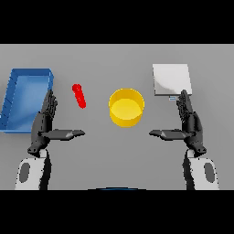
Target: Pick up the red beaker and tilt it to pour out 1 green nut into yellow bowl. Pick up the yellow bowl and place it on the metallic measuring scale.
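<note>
Red beaker [79, 95] lies just ahead-right of the left hand [45, 122], long axis pointing away; left is nearer. Both hands released, right hand [188, 122] idle by the scale [171, 80].

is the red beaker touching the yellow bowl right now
Apart. The head view shows bare grey table between the red beaker and the yellow bowl.

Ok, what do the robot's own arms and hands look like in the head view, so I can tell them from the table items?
Both arms are alike: the left hand and right hand are dark grey to black, with slim segmented fingers and a long thumb. Each sits on a white forearm shell bearing a dark oval inset, grey toward the inner side. No cables, labels or sleeves show.
</note>
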Controlling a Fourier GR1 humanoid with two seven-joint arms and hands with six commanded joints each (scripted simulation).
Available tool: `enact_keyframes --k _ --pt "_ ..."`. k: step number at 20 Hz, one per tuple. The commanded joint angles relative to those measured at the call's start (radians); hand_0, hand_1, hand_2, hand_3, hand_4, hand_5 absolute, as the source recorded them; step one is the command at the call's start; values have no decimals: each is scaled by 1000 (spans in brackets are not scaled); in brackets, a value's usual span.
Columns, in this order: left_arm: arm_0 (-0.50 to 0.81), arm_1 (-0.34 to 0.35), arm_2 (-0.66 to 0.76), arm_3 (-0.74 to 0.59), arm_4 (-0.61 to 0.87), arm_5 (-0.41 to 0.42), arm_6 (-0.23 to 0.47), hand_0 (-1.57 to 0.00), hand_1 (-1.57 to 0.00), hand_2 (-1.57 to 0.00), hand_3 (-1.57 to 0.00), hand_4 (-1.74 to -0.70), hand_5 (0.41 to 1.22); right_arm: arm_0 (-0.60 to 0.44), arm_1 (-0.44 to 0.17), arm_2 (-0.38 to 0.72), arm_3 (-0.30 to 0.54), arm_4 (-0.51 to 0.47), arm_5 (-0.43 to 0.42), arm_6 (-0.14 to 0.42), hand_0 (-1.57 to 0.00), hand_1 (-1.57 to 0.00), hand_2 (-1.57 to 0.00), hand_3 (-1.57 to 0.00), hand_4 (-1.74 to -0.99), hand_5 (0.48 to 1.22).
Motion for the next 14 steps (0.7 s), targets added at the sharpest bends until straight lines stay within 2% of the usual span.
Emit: enact_keyframes --k 1,6,7,8,9,12,14 --pt "-2 -2 -1 1 -1 2 1 1 1 1 1 -1204 652 -2 -1 -1 1 -1 -1 2 1 1 1 1 -1245 681" --pt "-12 -20 -14 8 -16 14 5 1 1 1 1 -1204 652 -29 -5 -10 25 -5 0 14 1 1 1 1 -1245 681" --pt "19 7 -49 -35 -69 15 -2 1 1 1 1 -1204 652 11 -54 27 -22 92 -17 -72 1 1 1 1 -1245 681" --pt "37 20 -78 -67 -103 10 0 1 1 1 1 -1207 649 48 -73 62 -48 159 -25 -112 1 1 1 1 -1242 678" --pt "57 22 -98 -91 -126 12 11 1 1 1 1 -1212 650 69 -78 85 -59 204 -37 -124 1 1 1 1 -1239 679" --pt "82 41 -116 -135 -146 5 64 1 1 1 1 -1224 660 88 -79 115 -110 253 -51 -107 1 1 1 1 -1235 678" --pt "82 42 -127 -137 -154 -2 57 1 1 1 1 -1230 662 82 -78 118 -115 247 -42 -97 1 1 1 1 -1245 681"
